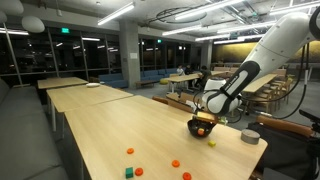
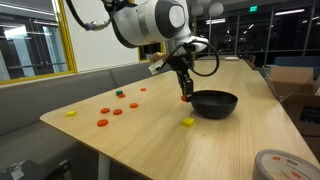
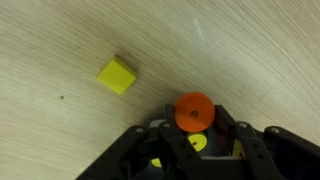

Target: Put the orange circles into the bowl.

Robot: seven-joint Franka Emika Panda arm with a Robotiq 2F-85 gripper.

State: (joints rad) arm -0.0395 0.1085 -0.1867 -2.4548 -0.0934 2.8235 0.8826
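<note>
My gripper is shut on one orange circle and holds it above the table, just beside the rim of the black bowl. In the wrist view the disc sits between the jaws over bare wood. In an exterior view the gripper hangs right at the bowl. Several more orange circles lie on the table away from the bowl; they also show in the exterior view from the far side. I can partly see inside the bowl.
A small yellow piece lies on the table close to the bowl, also in the wrist view. A green block lies among the circles. A pale grey round object stands near the table's edge. A tape roll is in the foreground.
</note>
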